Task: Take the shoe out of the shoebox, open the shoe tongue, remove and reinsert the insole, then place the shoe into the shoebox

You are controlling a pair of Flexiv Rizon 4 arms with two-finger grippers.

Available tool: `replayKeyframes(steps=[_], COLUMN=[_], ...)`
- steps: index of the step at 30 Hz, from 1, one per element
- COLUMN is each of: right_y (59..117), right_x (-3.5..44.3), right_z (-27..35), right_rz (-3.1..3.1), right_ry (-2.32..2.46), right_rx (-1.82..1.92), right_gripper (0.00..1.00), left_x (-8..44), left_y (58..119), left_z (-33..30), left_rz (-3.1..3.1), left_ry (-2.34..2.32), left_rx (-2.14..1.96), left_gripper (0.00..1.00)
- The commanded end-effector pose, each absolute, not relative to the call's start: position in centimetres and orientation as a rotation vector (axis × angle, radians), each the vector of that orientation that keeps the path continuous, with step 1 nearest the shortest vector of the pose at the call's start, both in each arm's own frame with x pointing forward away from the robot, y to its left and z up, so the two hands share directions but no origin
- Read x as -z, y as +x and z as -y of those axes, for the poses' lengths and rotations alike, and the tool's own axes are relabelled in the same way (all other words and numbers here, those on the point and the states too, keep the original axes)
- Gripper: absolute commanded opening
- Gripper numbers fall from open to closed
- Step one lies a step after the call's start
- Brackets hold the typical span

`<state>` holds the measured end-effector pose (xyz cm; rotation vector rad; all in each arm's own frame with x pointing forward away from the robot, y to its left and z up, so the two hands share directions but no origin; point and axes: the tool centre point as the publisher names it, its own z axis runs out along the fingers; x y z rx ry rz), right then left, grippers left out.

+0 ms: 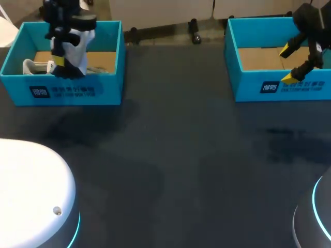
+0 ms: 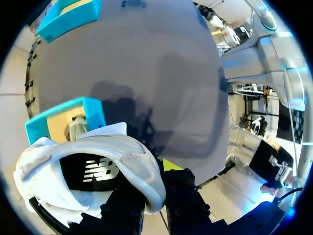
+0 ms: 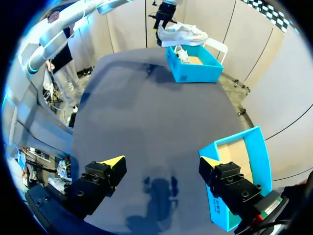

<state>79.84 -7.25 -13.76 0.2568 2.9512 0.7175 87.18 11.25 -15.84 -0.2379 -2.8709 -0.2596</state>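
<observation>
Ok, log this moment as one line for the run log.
step: shoe removal | left pincer: shut on white shoe, held above left shoebox | right pincer: open, empty, at right shoebox

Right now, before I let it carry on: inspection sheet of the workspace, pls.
Surface: dark table, a box at each far corner.
Job's things: white shoe held above the left shoebox; second white shoe lying inside that box; right shoebox shows only its cardboard floor.
Clutter: nothing seen.
Grippers: left gripper shut on the white shoe; right gripper open, holding nothing, over the right shoebox's front wall.
Cables: nothing seen.
Surroundings: nothing seen reaching over the table.
</observation>
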Motion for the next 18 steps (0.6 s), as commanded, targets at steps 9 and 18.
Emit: replayKeyframes(steps=[9,18], right_y=[80.0,80.0], right_x=[13.8,13.8], right_z=[7.2,7.2], right_rz=[-2.954,-2.954], right_ry=[0.258,0.258], right_rx=[-0.714,-0.714], right_gripper=[1.0,1.0], left_x=[16.2,15.4], left_y=[87.9,89.1], left_z=[-15.9,-20.0], left_rz=[2.877,2.873], left_ry=[-0.262,-0.306], left_rx=[0.203,0.115], left_gripper=[0.0,0.0])
